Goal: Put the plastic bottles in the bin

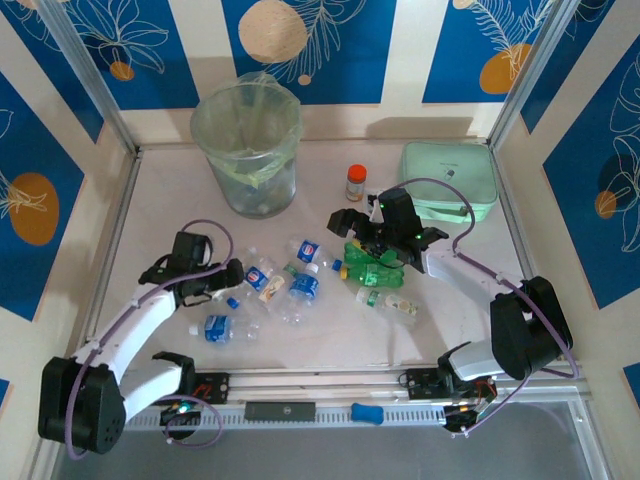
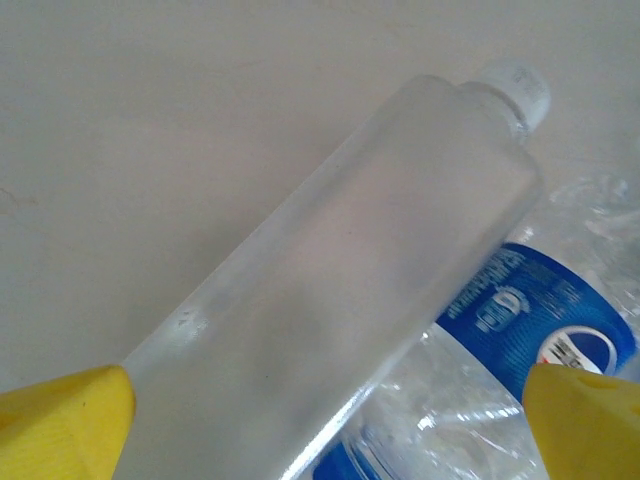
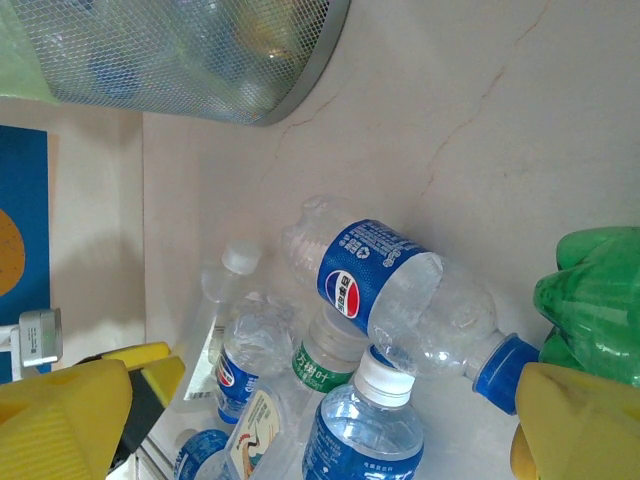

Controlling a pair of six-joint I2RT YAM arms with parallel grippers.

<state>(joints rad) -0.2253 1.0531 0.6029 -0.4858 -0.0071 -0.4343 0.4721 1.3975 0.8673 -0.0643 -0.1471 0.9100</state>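
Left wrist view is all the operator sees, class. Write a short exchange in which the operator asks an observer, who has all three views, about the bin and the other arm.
Operator: My left gripper is open, with a frosted bottle lying between its tips. Where is the bin?
Observer: The bin stands upright near the far edge of the table, left of centre, beyond the bottle pile.
Operator: And the right gripper?
Observer: The right gripper is open and empty, right by the green bottles.
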